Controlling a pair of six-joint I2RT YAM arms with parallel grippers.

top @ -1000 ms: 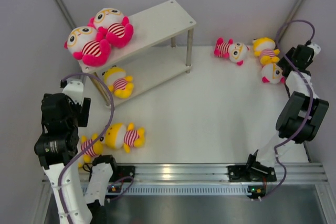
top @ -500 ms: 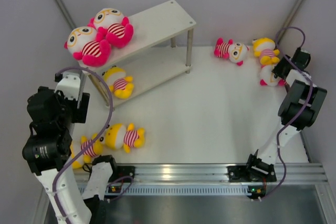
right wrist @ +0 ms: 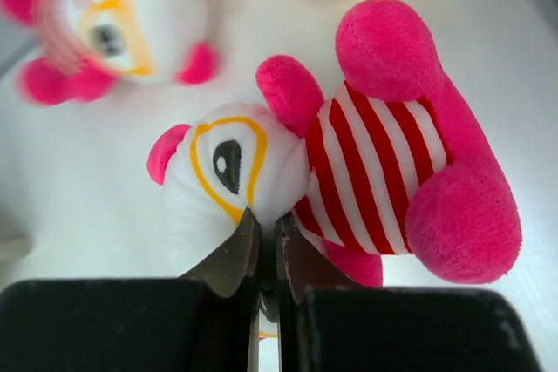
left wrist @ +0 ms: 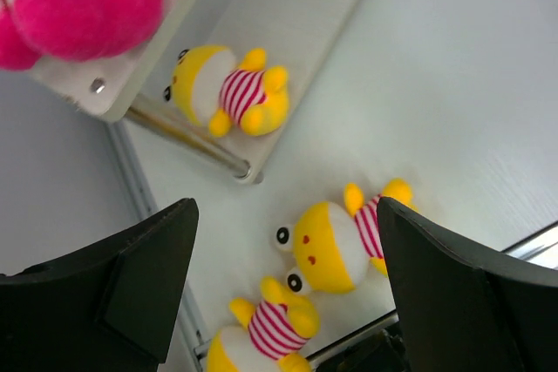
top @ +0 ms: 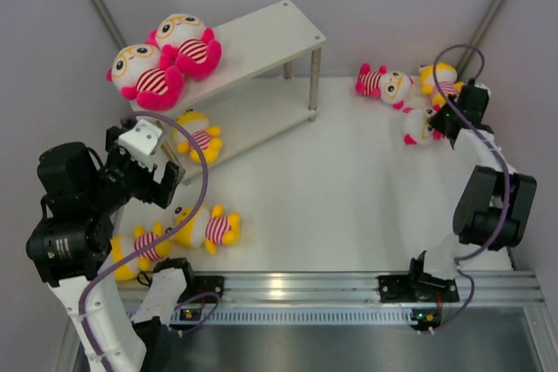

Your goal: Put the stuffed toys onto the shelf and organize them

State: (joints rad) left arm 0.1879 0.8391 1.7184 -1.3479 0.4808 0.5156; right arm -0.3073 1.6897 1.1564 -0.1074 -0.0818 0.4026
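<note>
My right gripper (right wrist: 268,228) is shut on a fold of a pink-limbed stuffed toy (right wrist: 384,145) between its face and striped body; the same toy (top: 418,126) shows at the far right. Beside it lie another pink toy (top: 384,84) and a yellow one (top: 440,80). The shelf (top: 261,37) carries two pink toys (top: 166,58) on its top board and a yellow toy (top: 199,137) on its lower board. My left gripper (top: 153,182) hangs open above two yellow toys (left wrist: 349,241) (left wrist: 270,333) lying on the table.
The shelf's metal leg (left wrist: 187,137) stands just behind the two floor toys. A grey wall runs close along the right side (top: 532,84). The metal rail with the arm bases (top: 296,289) borders the near edge.
My right gripper has shut on the pink toy and carried it left, away from the wall. My left arm has swung right and turned over the two yellow toys, still open.
</note>
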